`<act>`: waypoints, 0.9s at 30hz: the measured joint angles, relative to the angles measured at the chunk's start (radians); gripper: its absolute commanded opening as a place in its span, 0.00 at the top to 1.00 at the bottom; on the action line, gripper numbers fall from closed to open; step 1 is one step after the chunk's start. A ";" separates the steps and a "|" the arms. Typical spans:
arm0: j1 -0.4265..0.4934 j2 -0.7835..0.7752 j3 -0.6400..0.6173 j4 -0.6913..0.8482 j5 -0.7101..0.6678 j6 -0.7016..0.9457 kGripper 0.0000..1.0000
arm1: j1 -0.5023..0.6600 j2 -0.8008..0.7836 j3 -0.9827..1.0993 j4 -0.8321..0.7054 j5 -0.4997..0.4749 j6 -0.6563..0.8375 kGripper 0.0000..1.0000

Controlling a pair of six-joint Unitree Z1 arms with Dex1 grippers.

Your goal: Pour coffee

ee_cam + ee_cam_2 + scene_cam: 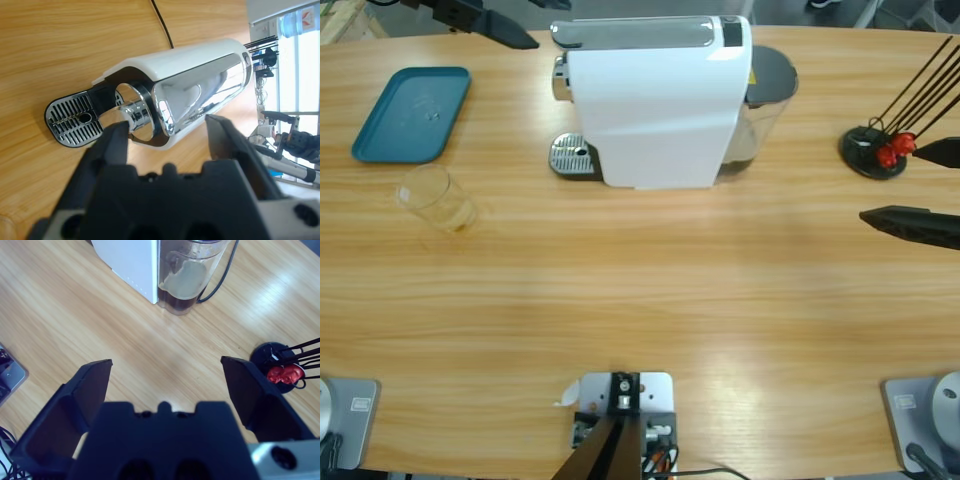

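Observation:
No coffee shows in any view. The white coffee machine [655, 100] stands at the back middle of the table, with its grated drip tray [572, 157] on its left side. A clear glass [438, 198] sits on the wood to the front left of the machine, with no dark liquid visible in it. My left gripper [167, 125] is open and empty, facing the machine's chrome spout [132, 112] and drip tray [75, 120] from a distance. My right gripper [166, 365] hangs open and empty over bare wood near the table's right edge [888, 182].
A teal tray [410, 112] lies at the back left. A black round stand [872, 152] with thin rods and a red piece sits at the right, close to my right gripper. The machine's water tank [184, 280] and black cord [220, 275] are at its right end.

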 measured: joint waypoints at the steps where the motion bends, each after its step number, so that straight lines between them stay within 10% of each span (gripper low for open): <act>1: -0.002 0.000 -0.002 0.000 0.003 0.000 0.61 | 0.000 0.000 0.000 0.000 0.000 0.000 0.00; 11: -0.012 0.008 -0.007 0.000 0.008 0.000 0.62 | 0.000 0.000 0.000 0.000 0.000 0.000 0.00; 27: -0.012 0.020 -0.007 0.000 0.020 0.000 1.00 | 0.000 -0.001 0.000 0.000 0.000 0.000 0.01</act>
